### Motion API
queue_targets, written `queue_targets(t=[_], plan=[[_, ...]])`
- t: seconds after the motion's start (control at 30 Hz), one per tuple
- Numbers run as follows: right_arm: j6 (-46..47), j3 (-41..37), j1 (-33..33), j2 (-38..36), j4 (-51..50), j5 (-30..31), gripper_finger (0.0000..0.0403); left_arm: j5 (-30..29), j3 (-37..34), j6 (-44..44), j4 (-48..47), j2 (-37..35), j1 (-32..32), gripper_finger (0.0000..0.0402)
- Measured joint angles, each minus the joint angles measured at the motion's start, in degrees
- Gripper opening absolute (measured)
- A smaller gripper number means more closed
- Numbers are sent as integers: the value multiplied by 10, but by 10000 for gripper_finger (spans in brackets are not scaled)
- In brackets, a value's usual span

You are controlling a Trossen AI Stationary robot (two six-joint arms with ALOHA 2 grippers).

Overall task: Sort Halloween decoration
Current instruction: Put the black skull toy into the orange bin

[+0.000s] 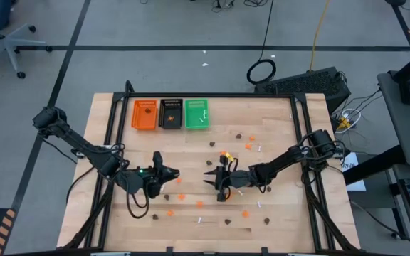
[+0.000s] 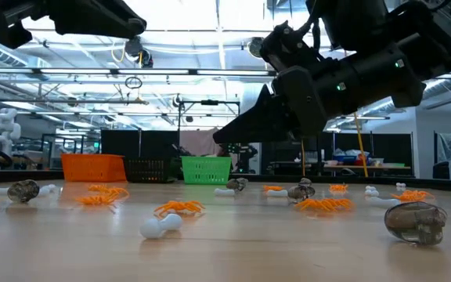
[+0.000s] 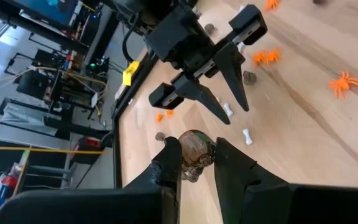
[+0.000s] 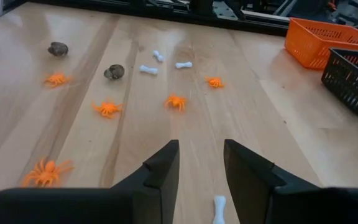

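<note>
Small orange spiders (image 4: 107, 109), brown skulls (image 4: 114, 72) and white bones (image 4: 148, 69) lie scattered on the wooden table (image 1: 276, 128). My left gripper (image 1: 171, 175) hovers left of the table's middle, pointing right, shut on one brown skull (image 3: 194, 149). Facing it from the right, my right gripper (image 1: 211, 178) hangs low over the table. It is open (image 4: 201, 149) with nothing between its fingers; a bone (image 4: 219, 208) lies on the wood just beneath them. My left gripper pinches the brown skull by its two sides (image 3: 188, 155) between its two fingers (image 3: 169, 155). The fingers slant slightly downward from the table's left. The skull sits at the fingers' free ends, lifted clear of the table.
Orange (image 1: 144, 114), black (image 1: 170, 114) and green (image 1: 196, 114) trays stand side by side at the far left. More spiders, skulls and bones lie along the near edge (image 1: 226, 220) and far right (image 1: 248, 146). The two grippers' tips are close together mid-table.
</note>
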Motion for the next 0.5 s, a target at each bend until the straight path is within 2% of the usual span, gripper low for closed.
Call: queue_targets(t=[0.37,0.5], plan=[[16,0,0,0,0,0,112,1,0,-7,0,0,0,56],[20,0,0,0,0,0,112,-10,0,-52,0,0,0,56]])
